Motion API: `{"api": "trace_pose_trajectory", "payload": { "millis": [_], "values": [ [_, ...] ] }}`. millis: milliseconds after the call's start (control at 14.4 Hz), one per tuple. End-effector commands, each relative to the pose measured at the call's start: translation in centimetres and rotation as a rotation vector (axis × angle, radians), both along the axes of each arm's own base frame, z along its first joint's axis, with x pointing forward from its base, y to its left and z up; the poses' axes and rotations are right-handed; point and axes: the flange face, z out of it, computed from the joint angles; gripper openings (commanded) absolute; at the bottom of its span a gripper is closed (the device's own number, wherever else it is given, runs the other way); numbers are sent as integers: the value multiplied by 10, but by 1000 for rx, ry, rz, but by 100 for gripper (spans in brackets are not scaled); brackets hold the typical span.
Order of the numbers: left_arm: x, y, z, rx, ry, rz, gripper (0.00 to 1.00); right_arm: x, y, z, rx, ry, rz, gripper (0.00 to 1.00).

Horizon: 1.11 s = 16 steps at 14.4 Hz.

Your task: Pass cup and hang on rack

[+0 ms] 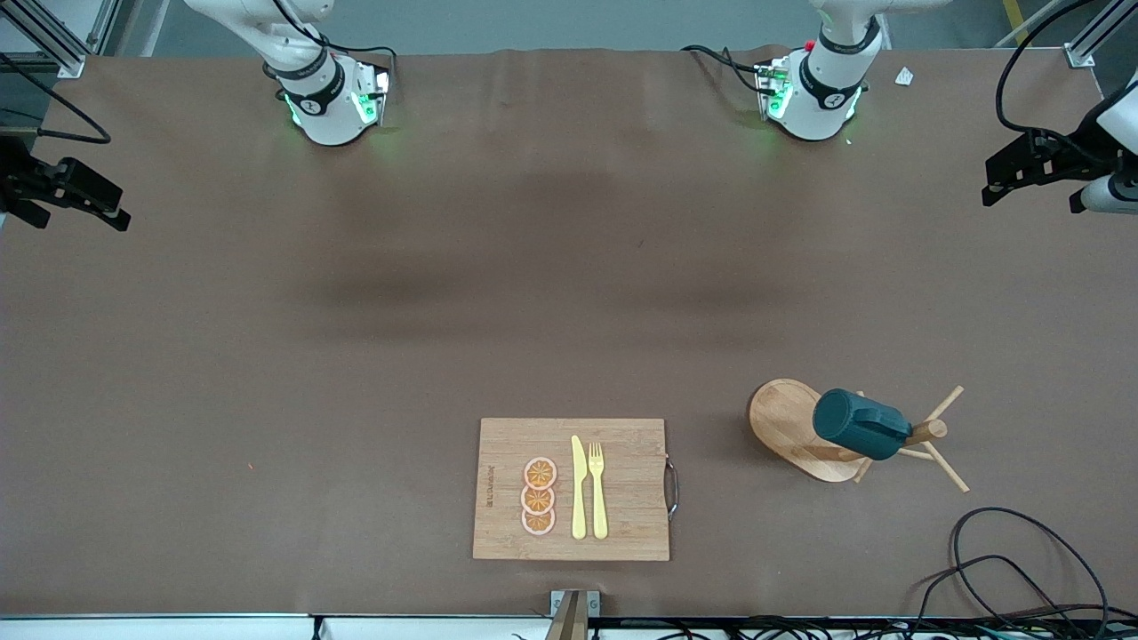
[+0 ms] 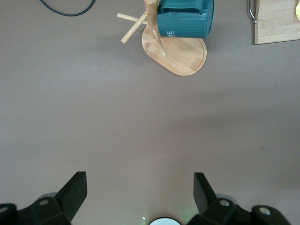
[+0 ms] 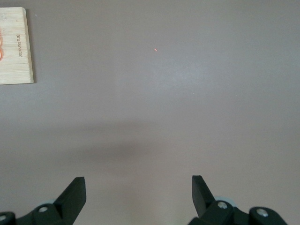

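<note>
Only two bits of print show — a dark mark stamped along one short edge of the cutting board (image 1: 487,487), too small to read, and pale lettering low on the cup (image 2: 185,18), likewise illegible

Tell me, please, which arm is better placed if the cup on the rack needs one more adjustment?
Left, probably. The cup hangs on the rack toward the left arm's end of the table, and the open left gripper has both in its wrist view. The open right gripper sees only bare table and a cutting board corner.
</note>
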Motion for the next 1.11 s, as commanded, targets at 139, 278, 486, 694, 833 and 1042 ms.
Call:
{"api": "trace_pose_trajectory", "payload": {
  "millis": [139,278,486,694,833,1042],
  "values": [
    [-17,-13,2,6,17,66,100,-3,-1,3,5,-3,5,100],
    [-21,-15,-2,9,23,61,100,-3,-1,3,5,-3,5,100],
    [-25,-22,-1,14,15,49,100,-3,-1,2,6,-1,5,100],
    [-19,-23,-2,10,17,41,100,-3,-1,2,6,-1,4,100],
    [-15,-23,-3,5,19,29,100,-3,-1,2,6,-1,4,100],
    [-12,-15,-3,1,20,44,100,-3,-1,3,5,-3,6,100]
  ]
}}
